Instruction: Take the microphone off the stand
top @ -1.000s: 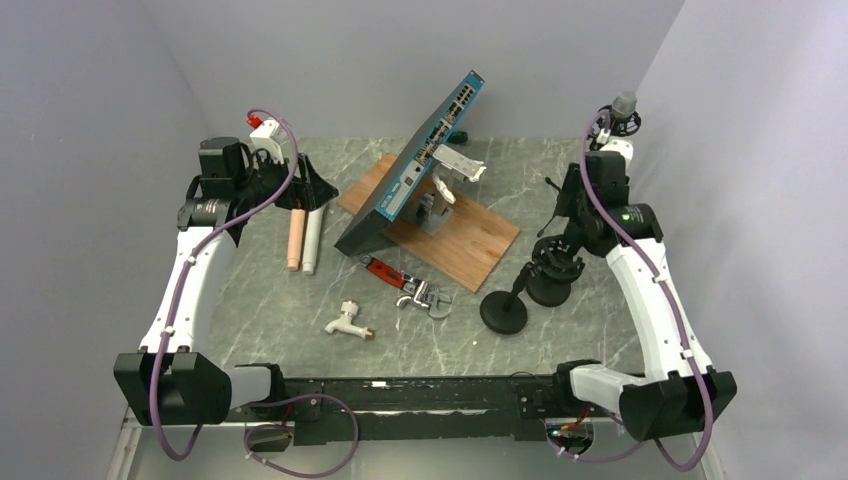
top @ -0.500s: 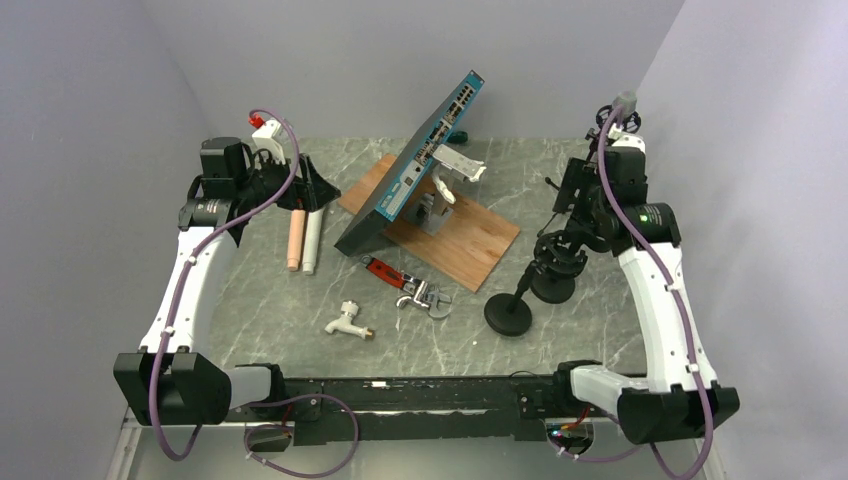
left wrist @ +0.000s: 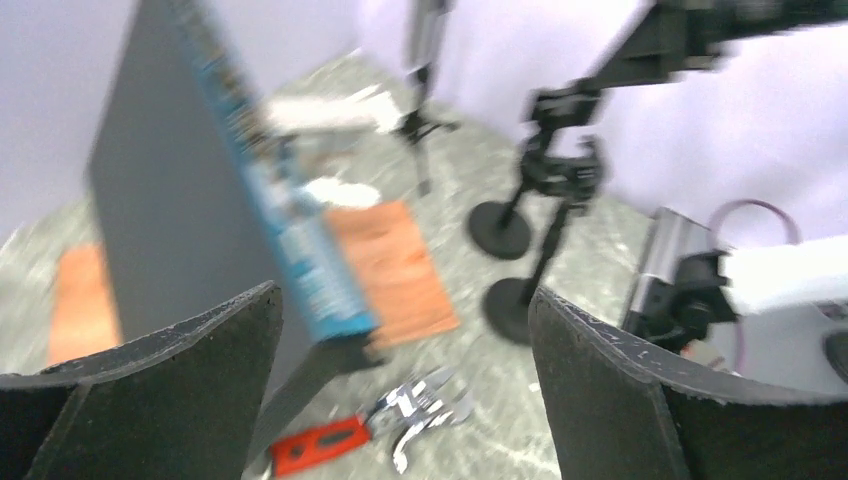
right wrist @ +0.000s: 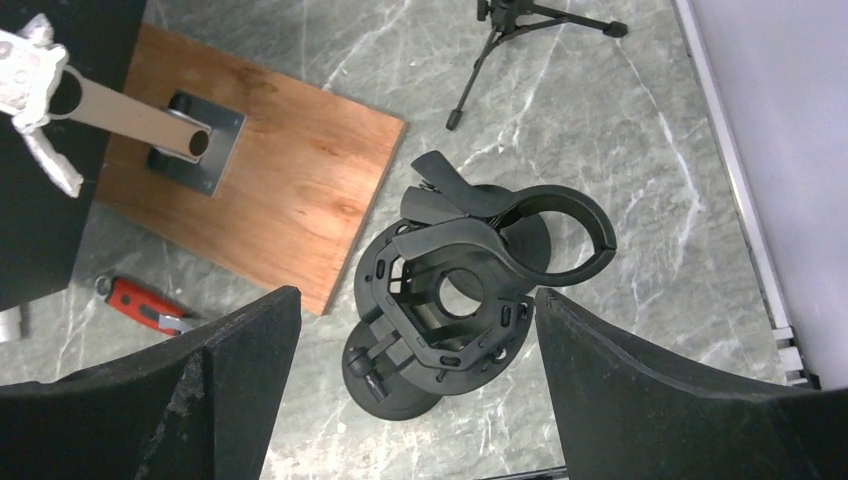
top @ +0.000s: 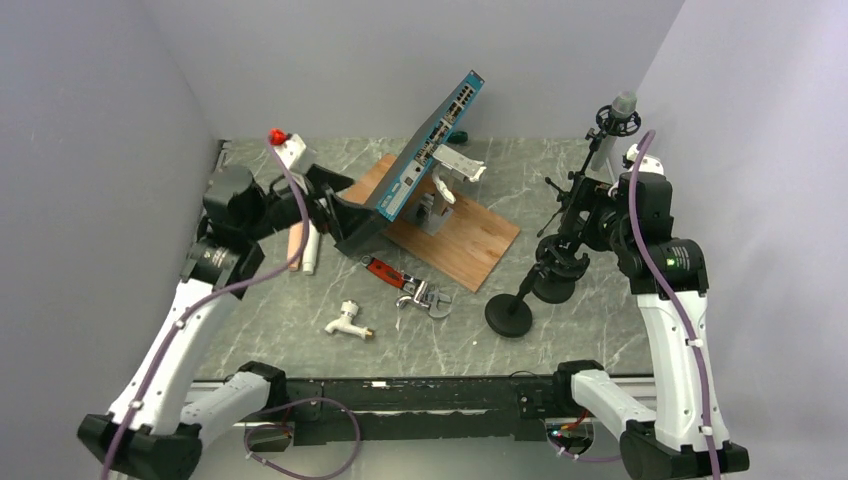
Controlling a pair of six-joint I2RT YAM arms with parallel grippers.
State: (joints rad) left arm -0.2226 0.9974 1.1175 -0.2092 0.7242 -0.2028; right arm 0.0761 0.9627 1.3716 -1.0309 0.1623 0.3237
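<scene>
Grey marble-patterned table (top: 450, 345) is shared by one of most things and two of a few. One large blue-faced network switch (top: 420, 160) is propped aslant on one brown wooden board (top: 470, 240).

Two arms are counted. The right gripper (right wrist: 415, 300) is spread wide with nothing between its fingers. It is hung over two black round-based stands with empty ring cradles (top: 510, 312). The left gripper (left wrist: 402, 295) is likewise spread and empty, and is held close beside the switch, on its left.

One small black tripod (right wrist: 497, 14) is seen behind those stands. On it, as far as can be told, one grey-headed black microphone (top: 620, 108) is carried in its ring mount, at the back right corner.

The coming move is judged to turn on this: the microphone lies beyond the right gripper, further back and to the right. Its long axis is nearly upright and slightly tilted, head uppermost. The right arm is by far the nearer.

Among the smaller things, one pink and one white cylinder (top: 297, 240), one red-handled wrench (top: 405, 285) and one white tap (top: 348, 322) are counted.
</scene>
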